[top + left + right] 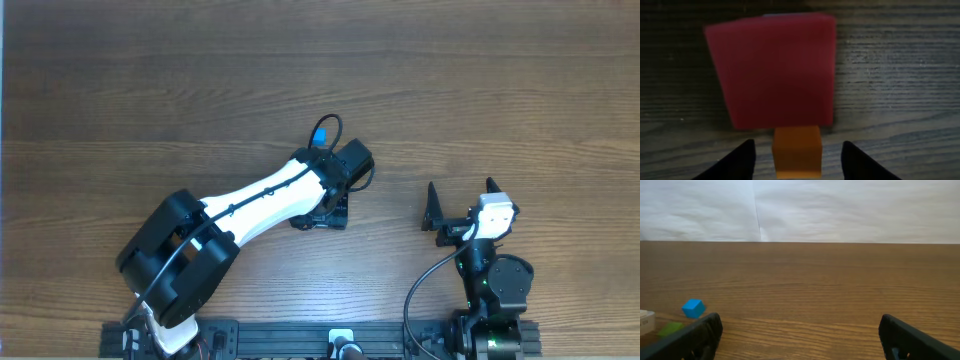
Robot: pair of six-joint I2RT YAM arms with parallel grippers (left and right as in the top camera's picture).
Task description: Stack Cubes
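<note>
Wood-grain tabletop (pixel 150 80), pale wall behind: reaching in from 7 o'clock, the left gripper (pixel 322 212) hangs nose-down near the table's centre. Its jaws are apart and straddle a small orange cube (pixel 797 157) without touching it. Straight ahead of the fingertips sits a much larger crimson block (pixel 775 70), its near edge meeting the orange cube. Whether one rests on the other cannot be told. The orange cube's flat sides face the two fingers squarely, so a straight close looks enough to catch it.

At 3 o'clock from the left gripper, the right gripper (pixel 460 190) sits near its base, jaws wide and empty. A small blue cube (pixel 693 308) and a green piece (pixel 671 328) lie on the table off to its left. The left arm is plainly nearer the work. No label or writing is legible anywhere.
</note>
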